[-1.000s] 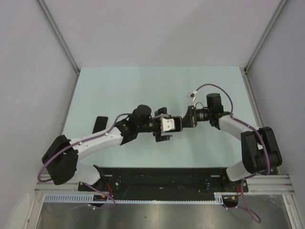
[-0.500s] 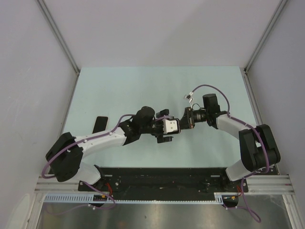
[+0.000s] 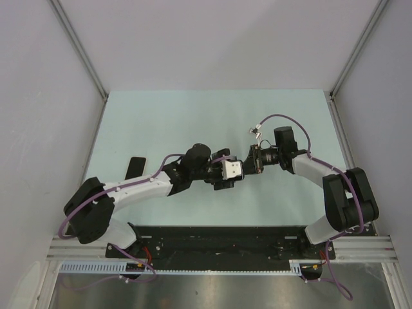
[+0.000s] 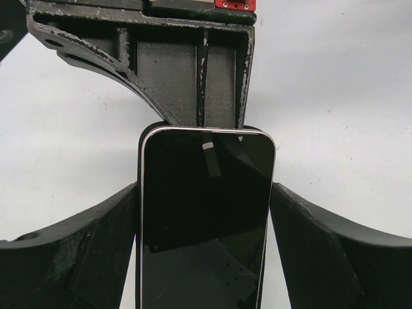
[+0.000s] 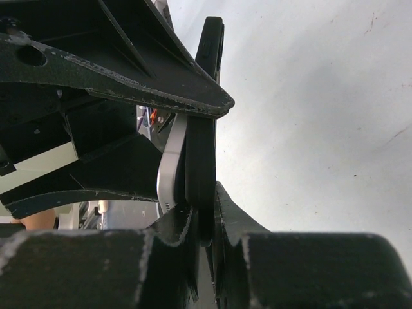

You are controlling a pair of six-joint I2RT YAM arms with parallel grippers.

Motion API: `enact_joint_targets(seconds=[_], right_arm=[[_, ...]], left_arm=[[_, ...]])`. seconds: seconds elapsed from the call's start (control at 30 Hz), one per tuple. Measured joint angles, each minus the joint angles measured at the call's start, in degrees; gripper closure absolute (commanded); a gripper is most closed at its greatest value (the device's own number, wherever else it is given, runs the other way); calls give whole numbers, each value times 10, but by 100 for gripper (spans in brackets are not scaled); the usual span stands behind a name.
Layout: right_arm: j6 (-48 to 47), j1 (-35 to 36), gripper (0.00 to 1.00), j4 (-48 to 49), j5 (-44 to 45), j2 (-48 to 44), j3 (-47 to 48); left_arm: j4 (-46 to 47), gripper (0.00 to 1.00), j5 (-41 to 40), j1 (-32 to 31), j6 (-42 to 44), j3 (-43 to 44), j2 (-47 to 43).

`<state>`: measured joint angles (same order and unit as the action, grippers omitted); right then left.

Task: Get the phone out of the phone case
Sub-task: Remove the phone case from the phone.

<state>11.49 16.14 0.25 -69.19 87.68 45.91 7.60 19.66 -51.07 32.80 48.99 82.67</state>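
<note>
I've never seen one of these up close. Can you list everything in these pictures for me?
phone: one, black screen with silver rim, mid-table between the two arms' ends
phone case: one, black, right beside the phone's silver rim
flat slab: one, black, near the table's left edge; cannot tell what it is
table: one, pale green
cables: two, purple, one along each arm
left arm: one, white and black; its fingers sit against the phone's long sides
right arm: one, white and black; its fingers pinch the case's edge
</note>
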Motion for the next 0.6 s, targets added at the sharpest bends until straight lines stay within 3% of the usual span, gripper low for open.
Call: enact_joint_targets(seconds=[0.6], right_arm=[[-13,-6,100,-13,3,0,4]], left_arm=[[5,28,2,0,-9,0,1]])
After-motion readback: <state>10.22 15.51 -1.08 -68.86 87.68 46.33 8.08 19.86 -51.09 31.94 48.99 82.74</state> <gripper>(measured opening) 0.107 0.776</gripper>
